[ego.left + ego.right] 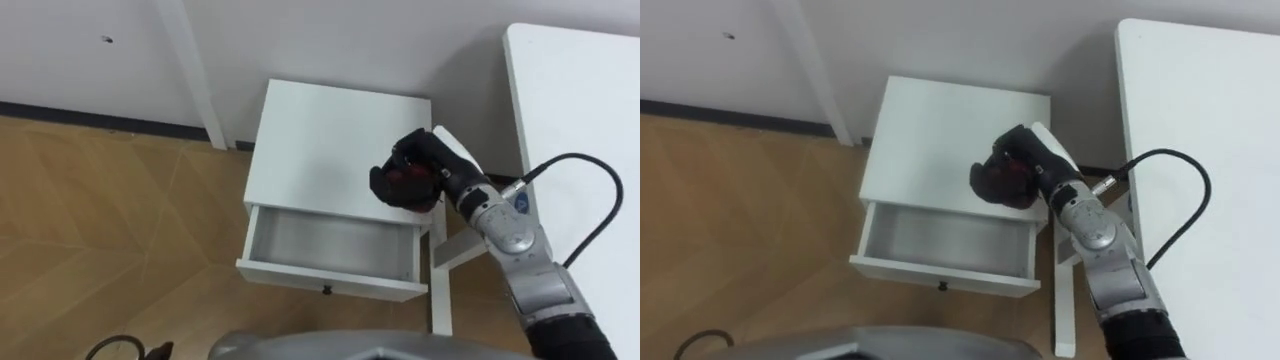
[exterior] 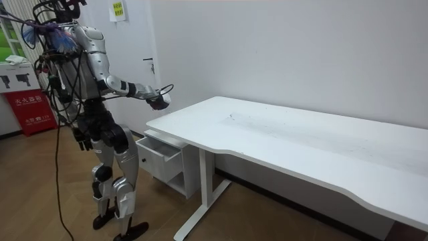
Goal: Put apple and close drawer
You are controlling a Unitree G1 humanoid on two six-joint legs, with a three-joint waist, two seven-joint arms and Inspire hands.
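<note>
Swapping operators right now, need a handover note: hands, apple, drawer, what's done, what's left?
Right hand: shut on the apple, held over the white cabinet, at the back edge of the open drawer.
Left hand: down at the robot's side, idle.
Done: apple is in hand, drawer is open, nothing seen inside it.
Left: carry the apple forward over the drawer, lower and release it, then push the drawer shut.
The robot stands facing the cabinet, with the white desk on its right.

Red apple [image 1: 408, 182] clutched in fingers [image 1: 384, 186] — white drawer [image 1: 330, 247] open.
</note>
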